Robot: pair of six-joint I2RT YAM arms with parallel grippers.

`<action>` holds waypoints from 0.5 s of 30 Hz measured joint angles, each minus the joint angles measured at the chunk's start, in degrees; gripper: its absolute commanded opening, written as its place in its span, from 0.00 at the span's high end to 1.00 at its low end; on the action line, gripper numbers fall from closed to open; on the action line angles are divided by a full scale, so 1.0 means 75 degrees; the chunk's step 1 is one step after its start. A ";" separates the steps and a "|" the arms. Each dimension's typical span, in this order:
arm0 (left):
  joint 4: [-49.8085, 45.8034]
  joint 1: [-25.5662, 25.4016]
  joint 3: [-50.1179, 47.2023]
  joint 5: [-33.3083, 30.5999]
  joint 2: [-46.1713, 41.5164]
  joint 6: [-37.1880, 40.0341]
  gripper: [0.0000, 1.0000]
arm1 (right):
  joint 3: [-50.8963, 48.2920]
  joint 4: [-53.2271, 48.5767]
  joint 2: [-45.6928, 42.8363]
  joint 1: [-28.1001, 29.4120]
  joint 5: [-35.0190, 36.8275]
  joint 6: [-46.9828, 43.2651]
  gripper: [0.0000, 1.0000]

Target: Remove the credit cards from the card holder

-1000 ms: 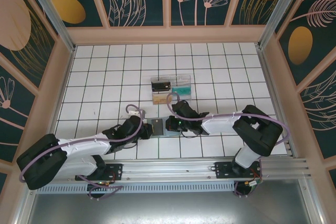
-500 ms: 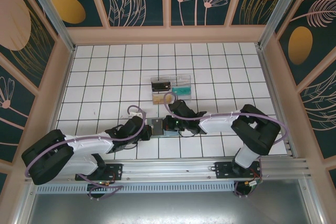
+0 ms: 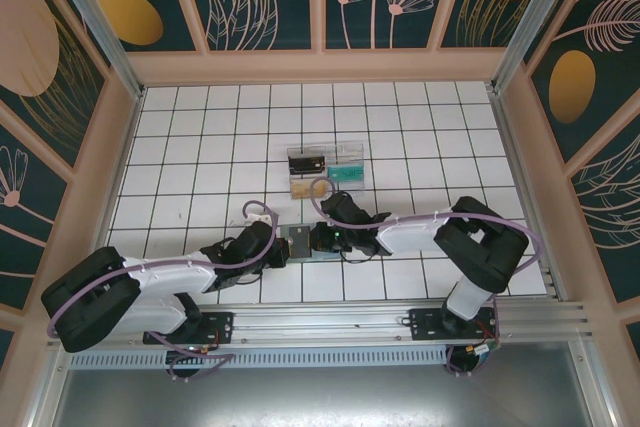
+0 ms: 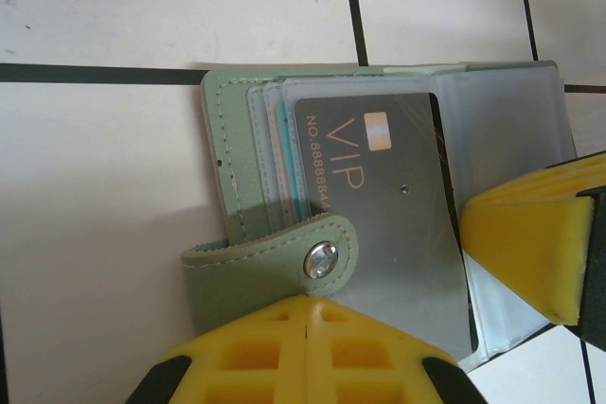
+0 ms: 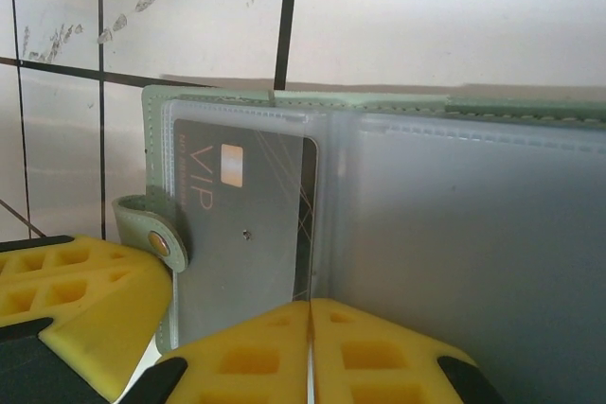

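**Left gripper (image 4: 308, 314) closed at snap tab; cards not yet out**

Jaws pressed together against the tab edge of the card holder (image 4: 227, 186), which lies open on the table (image 3: 200, 147) between the arms. Cannot tell whether they nip the cover. Right gripper (image 5: 311, 314) also pressed together, at the sleeved grey VIP card (image 4: 388, 224).

Judgement: pin the cover, catch the card edge alone, and slide it flat out of the sleeve.

Both arms are low and reach inward, wrists facing each other.

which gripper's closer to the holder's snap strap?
Left. The left gripper sits right beside the snap strap; the right gripper is on the other side of the VIP card, away from the strap.
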 measured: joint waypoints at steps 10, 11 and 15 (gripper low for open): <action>0.0015 0.0000 -0.0003 0.0003 0.0000 0.0000 1.00 | 0.0023 0.0044 0.0035 -0.0006 -0.0079 0.0006 0.88; 0.0017 0.0000 -0.0006 0.0003 0.0000 0.0000 1.00 | 0.0023 0.0044 0.0032 -0.0006 -0.0076 0.0009 0.88; 0.0020 0.0000 -0.0006 0.0003 0.0012 0.0000 1.00 | 0.0023 0.0044 0.0020 -0.0006 -0.0073 0.0012 0.88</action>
